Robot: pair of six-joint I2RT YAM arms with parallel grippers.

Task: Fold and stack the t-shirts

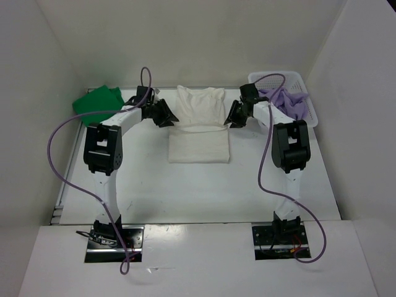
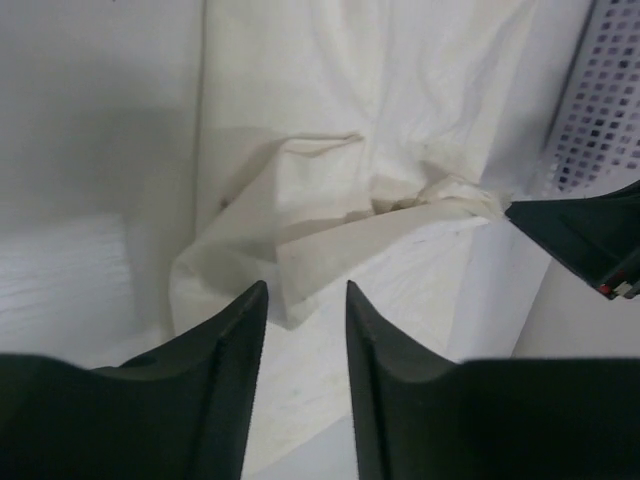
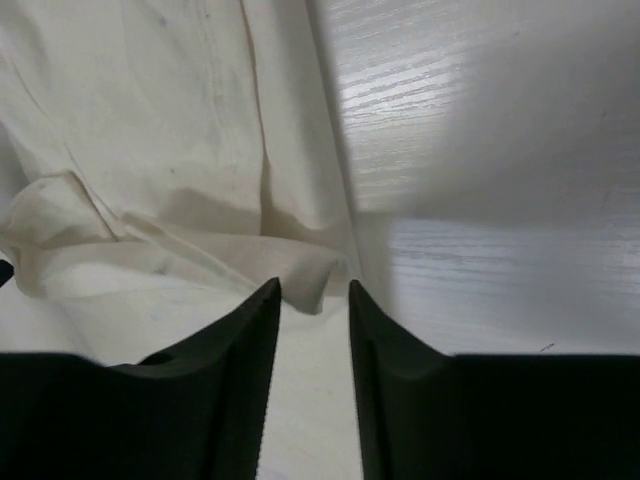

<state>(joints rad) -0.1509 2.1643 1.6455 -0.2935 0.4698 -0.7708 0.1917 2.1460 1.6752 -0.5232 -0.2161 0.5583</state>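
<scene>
- The left end effector is standing open, its 2 dark fingers parted and nothing lying between them.
- It is hanging low at the left edge of the cream-white shirt; a bunched, loosely turned-over flap of that cloth is lying just beyond the fingertips.
- The right end effector is standing open as well, its 2 fingers apart and gripping nothing.
- A rumpled edge of the cream-white shirt is lying just past its tips, and bare table is showing to one side of the cloth.
- In the left wrist view, a dark tip of the right end effector is poking in at the right edge, on the far side of the creased cloth.
- Seen from above, the 2 end effectors are facing each other across the cream-white shirt, 1 at each side edge, level with a crease running across it.
- The cream-white shirt is lying flat in the middle of the table's far half; its near part is forming a squared rectangle and its far part is reaching toward the back wall.
- The green shirt is lying folded at the far left corner of the table, well apart from the cream-white one.
- The lavender shirt is lying crumpled inside the white mesh basket at the far right corner, just beside the right arm.
</scene>
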